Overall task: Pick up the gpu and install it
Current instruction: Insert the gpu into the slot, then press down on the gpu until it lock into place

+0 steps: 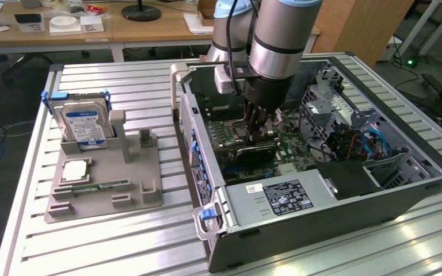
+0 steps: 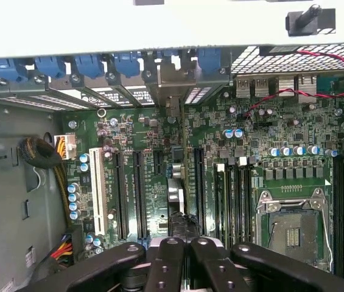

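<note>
Gripper [image 2: 182, 243] shut above gpu [image 2: 176, 188]

Lighting was even and fairly bright, diffuse from overhead. In the exterior view, soft streaks of glare lay on the ribbed aluminium table [image 1: 113, 241] near the front corner of the computer case [image 1: 405, 192], and a broad highlight ran down the silver arm [image 1: 276, 49] above the case. The case interior was dimmer, its deepest parts in shadow. In the wrist view, the pale case wall [image 2: 129, 24] above the motherboard [image 2: 153, 176] was overexposed to near white. The motherboard was sharply rendered and evenly lit. The black gripper [image 2: 184, 267] links nearest the lens appeared soft-edged, with mild sheen.
</note>
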{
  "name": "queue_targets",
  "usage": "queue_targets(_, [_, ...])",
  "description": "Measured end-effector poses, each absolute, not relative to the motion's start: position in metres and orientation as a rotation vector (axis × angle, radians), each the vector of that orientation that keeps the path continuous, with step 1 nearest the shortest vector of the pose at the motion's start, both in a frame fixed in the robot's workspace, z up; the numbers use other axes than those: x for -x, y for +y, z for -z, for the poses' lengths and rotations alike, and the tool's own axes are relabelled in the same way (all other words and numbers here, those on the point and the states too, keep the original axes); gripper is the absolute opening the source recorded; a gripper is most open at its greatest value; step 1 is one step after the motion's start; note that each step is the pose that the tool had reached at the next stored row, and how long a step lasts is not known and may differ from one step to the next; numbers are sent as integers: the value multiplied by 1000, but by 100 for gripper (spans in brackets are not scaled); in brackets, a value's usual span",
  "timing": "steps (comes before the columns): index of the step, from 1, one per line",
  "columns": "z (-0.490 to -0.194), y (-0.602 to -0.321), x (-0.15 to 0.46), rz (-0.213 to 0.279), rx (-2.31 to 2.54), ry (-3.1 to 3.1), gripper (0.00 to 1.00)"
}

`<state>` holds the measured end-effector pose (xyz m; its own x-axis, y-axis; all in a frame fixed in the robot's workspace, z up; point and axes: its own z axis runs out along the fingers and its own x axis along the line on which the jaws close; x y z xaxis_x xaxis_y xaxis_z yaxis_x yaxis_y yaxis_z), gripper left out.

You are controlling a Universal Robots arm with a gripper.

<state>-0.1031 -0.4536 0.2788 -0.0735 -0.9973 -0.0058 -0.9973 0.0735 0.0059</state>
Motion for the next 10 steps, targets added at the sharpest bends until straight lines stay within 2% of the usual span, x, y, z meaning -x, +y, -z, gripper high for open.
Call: queue_targets(10, [-279, -454, 103, -13, 2138, 2301, 11])
